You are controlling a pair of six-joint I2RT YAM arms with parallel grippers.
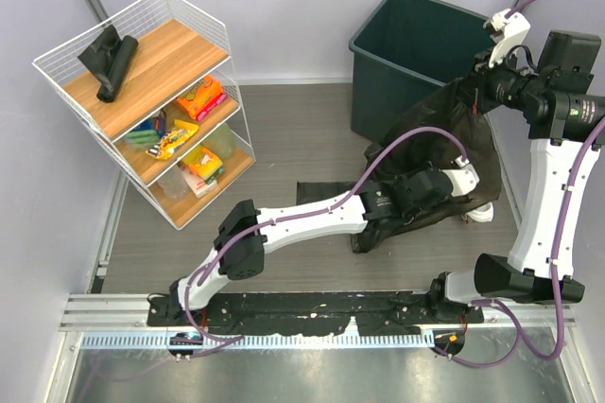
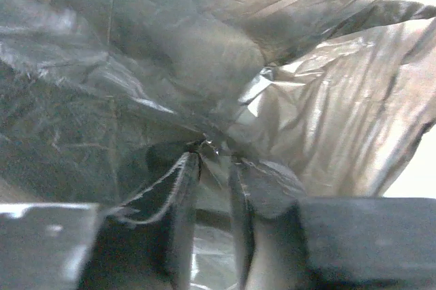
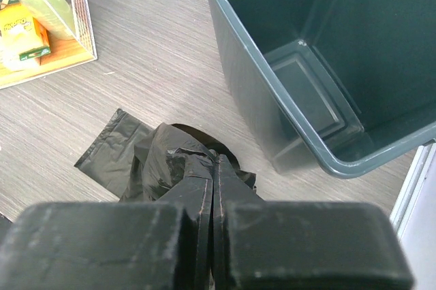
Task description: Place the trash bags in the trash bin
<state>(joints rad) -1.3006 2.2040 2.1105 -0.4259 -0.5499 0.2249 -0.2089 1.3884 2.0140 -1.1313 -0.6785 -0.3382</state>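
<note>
On the grey table (image 1: 284, 138), your trash bin (image 1: 383, 91) at far right is empty. Your right gripper (image 3: 214, 167) is clamped on the crinkled sack (image 3: 170, 160) just beside it. The left gripper (image 2: 214, 157) pinches the sack's film, and a roll (image 1: 112, 61) lies on the far-left shelf rack (image 1: 170, 67).

Nothing here is legible to me. The snack packets (image 1: 200, 97) on the wire shelf (image 1: 165, 62) have bright printing on their fronts. The yellow packet (image 3: 24, 35) in the right wrist view shows dark marks like lettering. All of it is too small and blurred to read.

Left gripper (image 2: 214, 159) half-hidden within trash bag (image 2: 122, 58)
</note>
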